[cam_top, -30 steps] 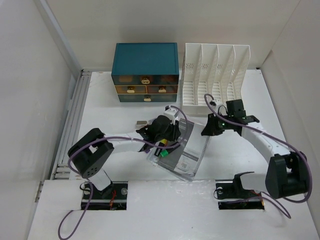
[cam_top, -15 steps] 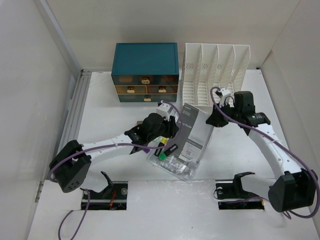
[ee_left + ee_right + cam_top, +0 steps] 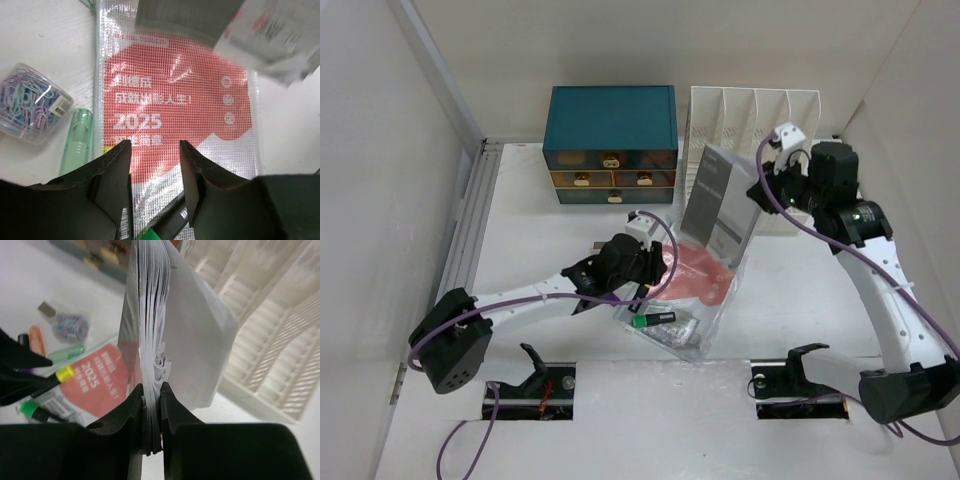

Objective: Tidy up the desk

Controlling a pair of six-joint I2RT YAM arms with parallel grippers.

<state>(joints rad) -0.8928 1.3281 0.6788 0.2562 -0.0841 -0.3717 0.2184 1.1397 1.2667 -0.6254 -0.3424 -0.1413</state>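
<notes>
The desk [image 3: 525, 225], a wide white tabletop, fills the scene from the arm bases out to the far wall. Loose stationery lies in its middle, a teal drawer cabinet [image 3: 610, 115] stands at the far edge, and a white file rack [image 3: 740, 130] is just to the right of that. The right gripper [image 3: 150, 395] is clamped tight on the right edge of a grey-covered booklet [image 3: 718, 198]. It holds the booklet upright and off the desk, just in front of the rack's left slots. The step in hand looks like filing it. To do that well, the booklet should be turned so its edge runs parallel to the dividers, brought above one slot and lowered straight down. Its pages fan loosely near the jaws and could catch on a divider. The left gripper [image 3: 155, 150] hangs low with its jaws apart and grips nothing. It is over a mesh pouch [image 3: 175, 100] holding a red sheet, with a paper clip box [image 3: 30, 107] to its left and a green marker [image 3: 645, 321] nearer the bases.
</notes>
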